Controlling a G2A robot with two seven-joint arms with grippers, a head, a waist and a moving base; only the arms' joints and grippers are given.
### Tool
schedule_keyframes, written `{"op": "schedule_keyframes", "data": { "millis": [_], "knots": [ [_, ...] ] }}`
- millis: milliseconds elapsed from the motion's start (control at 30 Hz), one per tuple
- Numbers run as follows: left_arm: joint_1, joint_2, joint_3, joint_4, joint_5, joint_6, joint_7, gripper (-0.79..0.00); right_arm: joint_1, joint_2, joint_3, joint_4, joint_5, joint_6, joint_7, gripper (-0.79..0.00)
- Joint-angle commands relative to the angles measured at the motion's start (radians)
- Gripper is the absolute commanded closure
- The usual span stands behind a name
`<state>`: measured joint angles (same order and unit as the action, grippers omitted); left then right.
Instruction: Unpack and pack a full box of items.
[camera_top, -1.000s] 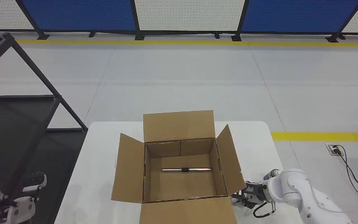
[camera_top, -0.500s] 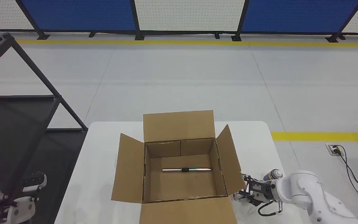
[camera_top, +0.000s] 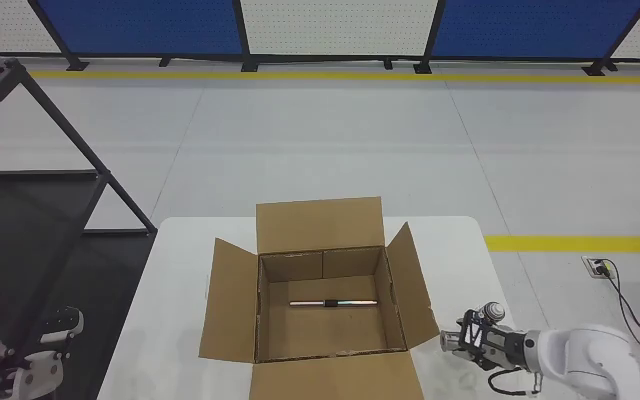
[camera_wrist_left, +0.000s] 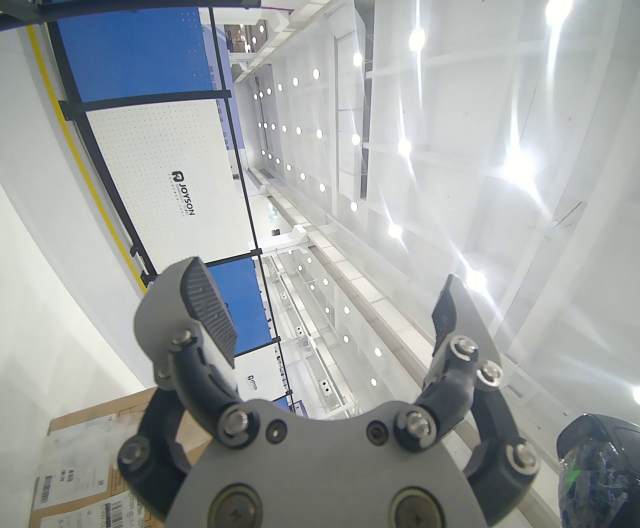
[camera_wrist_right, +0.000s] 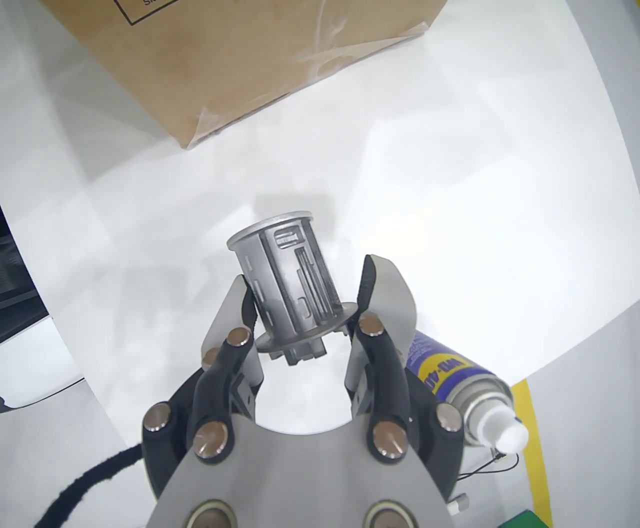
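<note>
Top view: drawing the right claw (camera_top: 450, 342) back from the near right corner of the box (camera_top: 232, 300), moving it step by step toward the right edge of the table (camera_top: 180, 290) over the last second. Now holding it clear of the cardboard flap, near it but no longer against it, and next to the spray can (camera_top: 490, 313).

Right wrist view: gripping a grey ribbed cylinder (camera_wrist_right: 282, 270) by its flanged end. Pressing one pad (camera_wrist_right: 248, 305) against its side, seemingly catching the flange rim against the other finger, and tilting the free end toward the box (camera_wrist_right: 225, 60). Carrying it low over the bare table (camera_wrist_right: 450, 175), throwing a faint shadow beneath, just beside the blue spray can (camera_wrist_right: 450, 380) flanking the right claw (camera_wrist_right: 307, 280).

Left wrist view: holding the left claw (camera_wrist_left: 330, 310) spread wide and empty, pointing it up at the ceiling lights, not taking part.

Reading this as unpacking under way: lifting the cylinder away from the box and bringing it to the spot by the can, probably for setting down there. Leaving only a thin dark-and-silver rod (camera_top: 335, 301) lying flat across the box floor, so likely nearing the end of the emptying half, with all the packing to come. Most likely calling next for lowering until the cylinder meets the table, then spreading the fingers without nudging the can or letting the round body roll toward the edge
</note>
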<state>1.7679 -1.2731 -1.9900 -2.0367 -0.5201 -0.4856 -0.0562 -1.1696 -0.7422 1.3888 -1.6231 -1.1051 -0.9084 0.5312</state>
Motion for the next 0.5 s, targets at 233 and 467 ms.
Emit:
{"op": "schedule_keyframes", "data": {
  "millis": [233,467],
  "knots": [
    [0.000,0.000,0.000,0.000,0.000,0.000,0.000,-0.785,-0.228,0.026,0.268,-0.118,0.006,0.067,-0.137,0.000],
    [0.000,0.000,0.000,0.000,0.000,0.000,0.000,-0.785,-0.476,0.021,0.530,-0.285,0.042,0.135,-0.253,0.000]
  ]
}}
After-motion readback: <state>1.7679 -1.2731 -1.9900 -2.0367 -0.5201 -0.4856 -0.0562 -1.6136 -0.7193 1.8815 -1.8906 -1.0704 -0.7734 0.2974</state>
